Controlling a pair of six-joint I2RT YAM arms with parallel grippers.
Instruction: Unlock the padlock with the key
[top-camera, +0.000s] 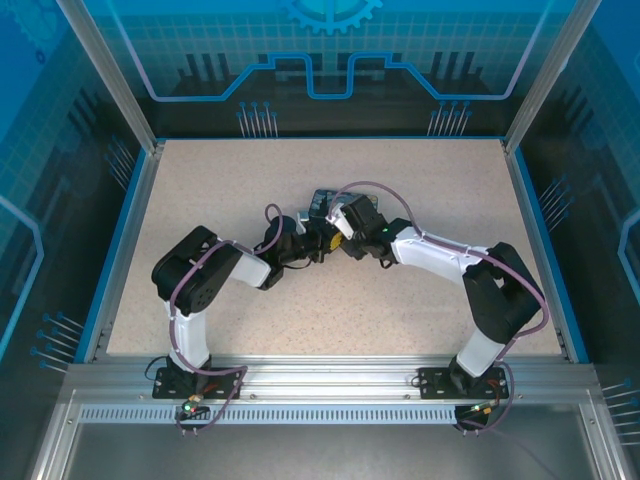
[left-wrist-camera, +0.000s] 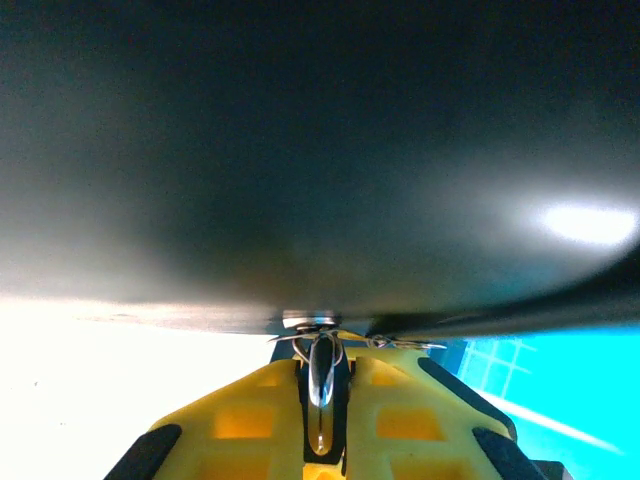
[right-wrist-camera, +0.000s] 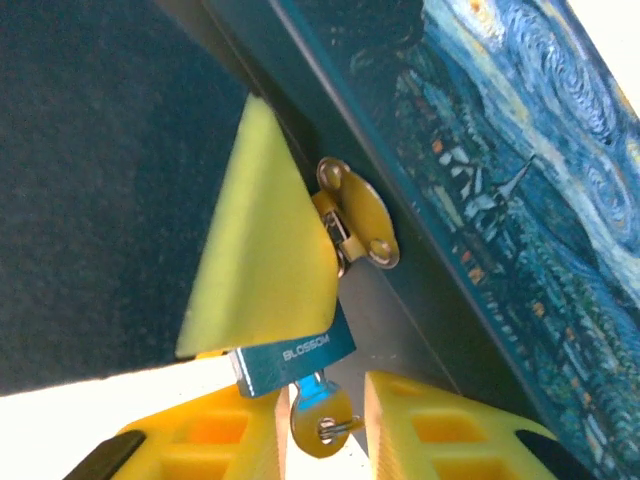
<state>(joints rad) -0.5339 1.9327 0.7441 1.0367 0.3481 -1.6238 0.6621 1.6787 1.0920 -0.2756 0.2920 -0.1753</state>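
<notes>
As I judge it, the step in hand is to take the key by its head and turn it in the lock. In the right wrist view the right gripper (right-wrist-camera: 322, 400) is nearest, at 6 o'clock. The key (right-wrist-camera: 318, 412) hangs between its two yellow fingers, with the blade already inside the padlock (right-wrist-camera: 295, 357) just at 12 o'clock of it.

To do this well, the fingers should close flat on the round head and not on the small ring that passes through it. Then the wrist should roll about the line of the blade without any pull toward 6 o'clock, or the key may slip out. The padlock needs a firm hold against this turning. It hangs from the brass hasp (right-wrist-camera: 355, 215) of the painted tin (right-wrist-camera: 500, 180), farther off at 1 o'clock.

The right gripper's fingers stand narrow, close on both sides of the key head. A thin gap shows toward 3 o'clock, so I do not call it clamped.

The left gripper (left-wrist-camera: 322, 365), in its own view, has its fingers nearly together on a shiny metal piece under the dark wall of the tin. I take this piece for the padlock seen from its edge. In the right wrist view one of its fingers (right-wrist-camera: 265, 240) lies against the padlock from 11 o'clock.

In the top view both grippers meet at the tin, a little toward 12 o'clock from the middle of the table (top-camera: 250, 330).
</notes>
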